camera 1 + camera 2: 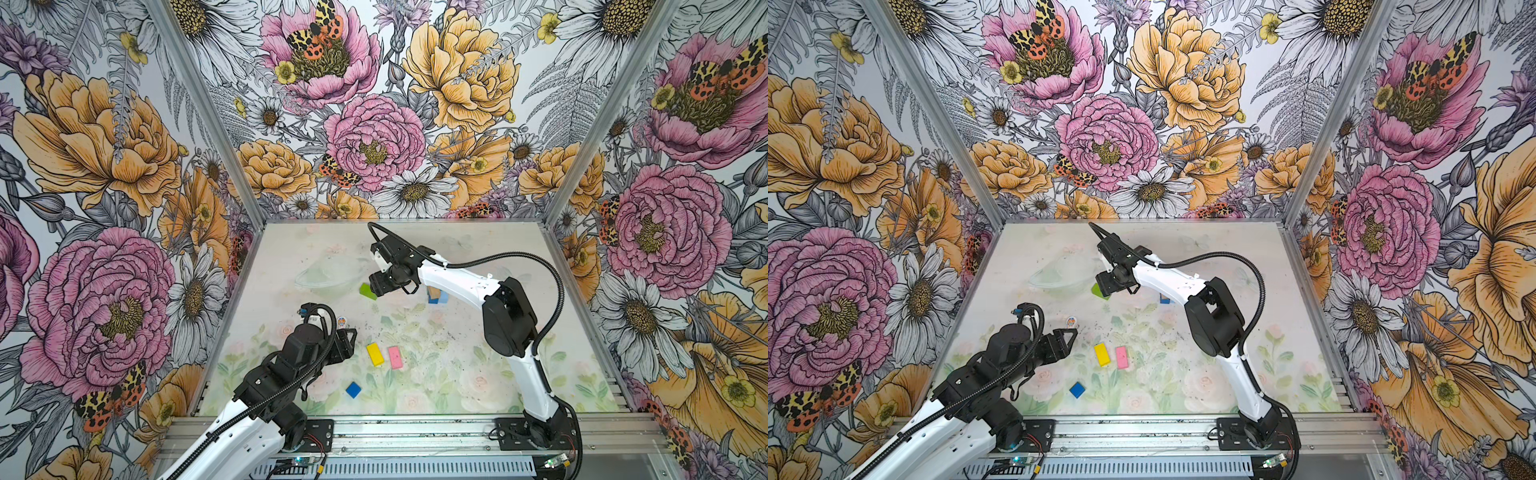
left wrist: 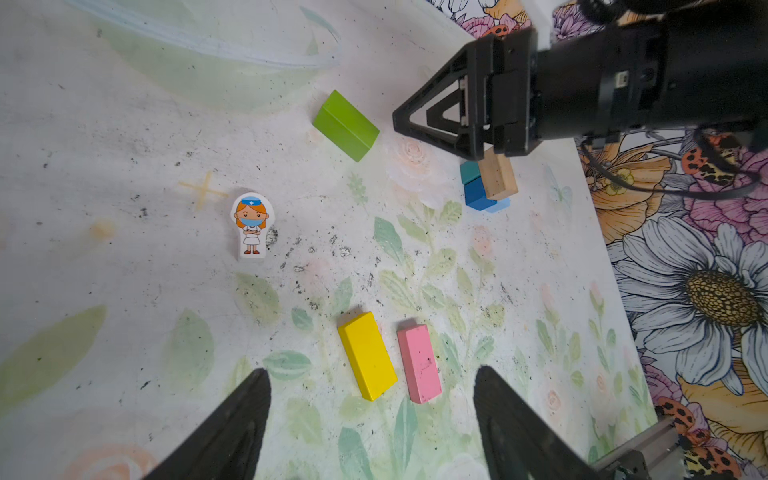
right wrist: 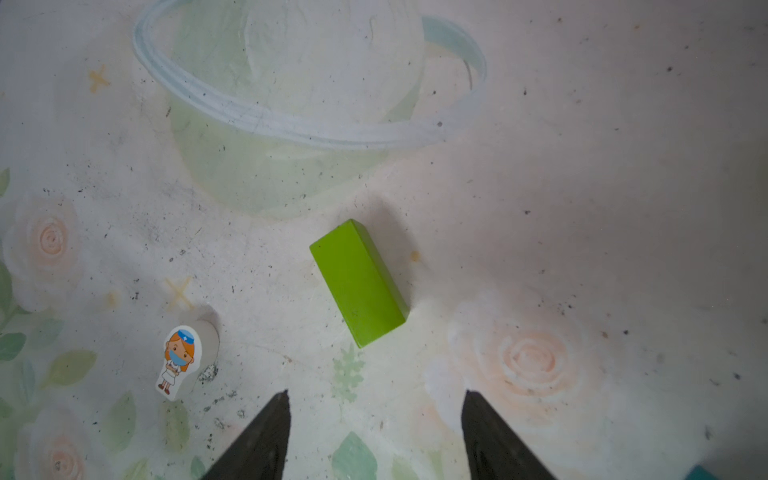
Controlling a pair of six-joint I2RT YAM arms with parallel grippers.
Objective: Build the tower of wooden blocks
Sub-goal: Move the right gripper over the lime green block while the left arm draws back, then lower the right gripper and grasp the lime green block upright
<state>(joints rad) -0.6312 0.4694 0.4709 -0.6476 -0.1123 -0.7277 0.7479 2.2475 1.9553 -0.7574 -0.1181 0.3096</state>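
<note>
Black right gripper (image 3: 376, 392) parted and empty, hovering just short of the green brick (image 3: 358, 282) lying flat mid-tabletop. Left gripper (image 2: 372, 370) likewise parted, empty, over yellow brick (image 2: 368, 361) and pink brick (image 2: 419, 363) nearer the front edge. Tan brick (image 2: 496, 176) atop clustered cubes (image 2: 478, 195) beyond.

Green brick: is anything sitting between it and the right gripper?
Nothing visible. The green brick lies on bare mat ahead of the open right gripper; the nurse figure stands off to one side.
</note>
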